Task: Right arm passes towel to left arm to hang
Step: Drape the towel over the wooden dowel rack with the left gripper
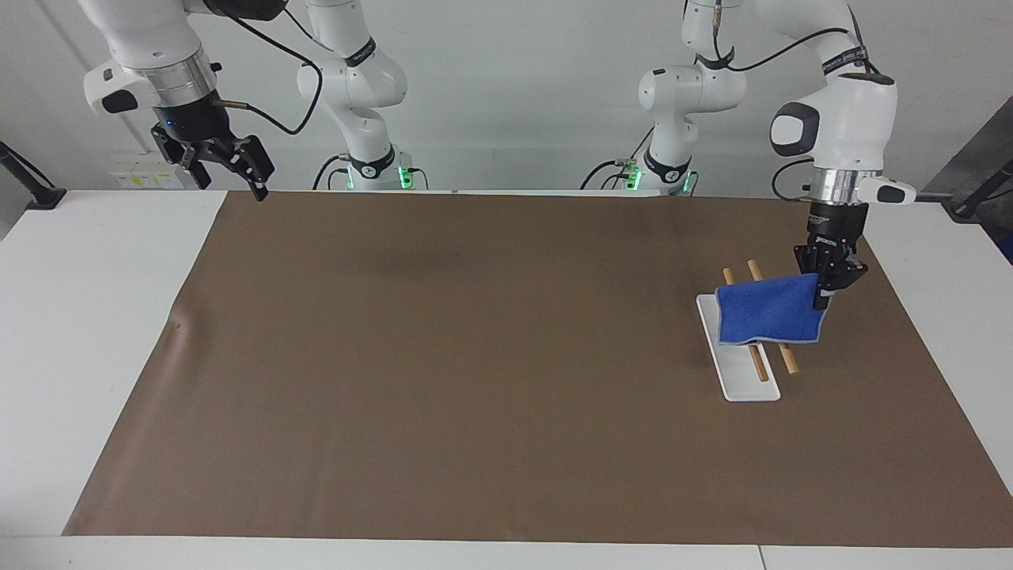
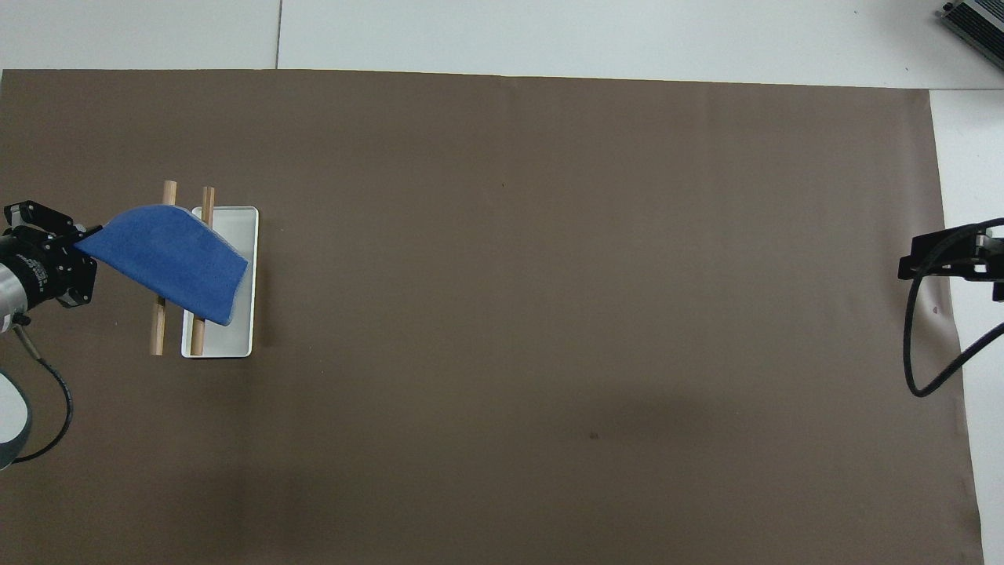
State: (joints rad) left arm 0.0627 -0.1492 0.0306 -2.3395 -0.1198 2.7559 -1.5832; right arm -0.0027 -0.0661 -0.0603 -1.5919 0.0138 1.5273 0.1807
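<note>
Gripping one corner, the left gripper [image 1: 827, 294] held the towel [image 1: 768, 318] draped over the rack's wooden rods [image 1: 756, 360] (apparently touching both). Released unevenly, it could slide off. Right gripper [image 1: 225, 166] waited open.

No readable text, label, brand or number shows anywhere in either view. There's dark lettering on a band round each arm's upper joint in the facing view, but it's too small to make out, and a yellowish sticker on the wall past the right arm's end is just as unreadable.
</note>
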